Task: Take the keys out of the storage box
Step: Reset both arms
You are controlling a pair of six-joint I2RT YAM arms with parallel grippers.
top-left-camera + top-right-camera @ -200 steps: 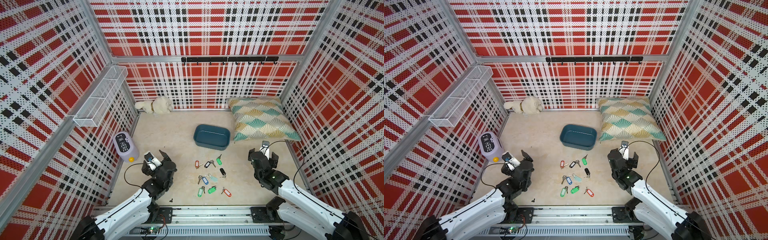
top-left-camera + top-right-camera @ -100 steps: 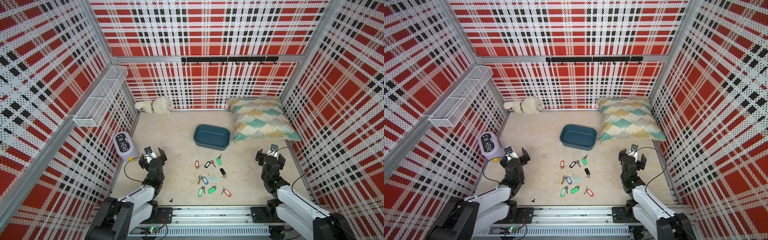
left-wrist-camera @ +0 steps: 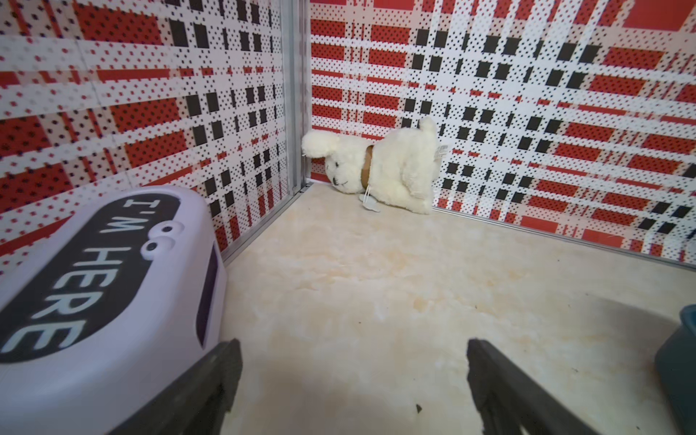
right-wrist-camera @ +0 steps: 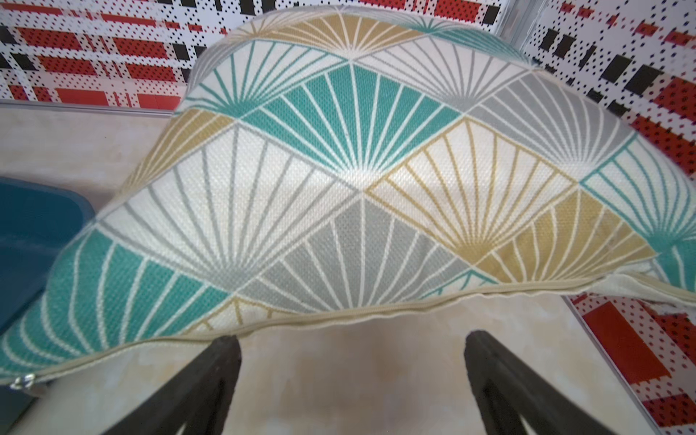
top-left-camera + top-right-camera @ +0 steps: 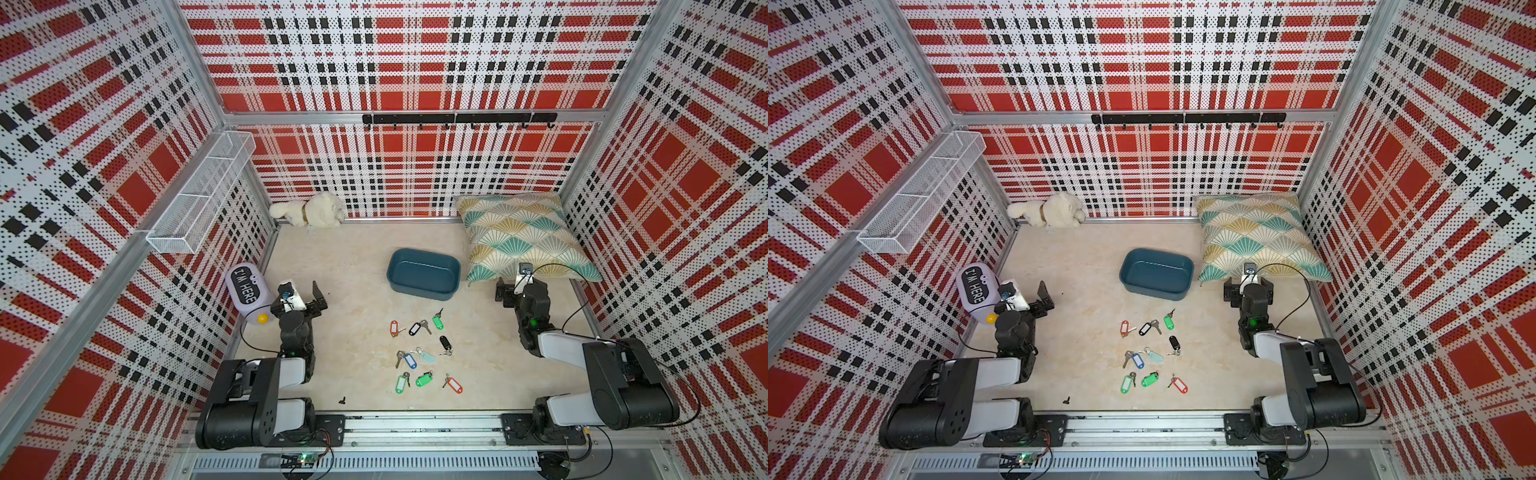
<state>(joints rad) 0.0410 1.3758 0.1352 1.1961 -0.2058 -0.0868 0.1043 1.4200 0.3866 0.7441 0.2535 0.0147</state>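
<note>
Teal storage box on counter; keys scattered outside it, on the arms' side, between both arms. Left claw spread wide beside lavender container (holding nothing). Right claw spread wide at pillow edge. Both well apart from keys.

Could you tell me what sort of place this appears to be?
Most likely a staged robot test cell, not a real room: plaid perforated wall panels in an aluminium frame, a left arm and right arm mounted on a rail, and household props like a pillow and plush toy.
</note>
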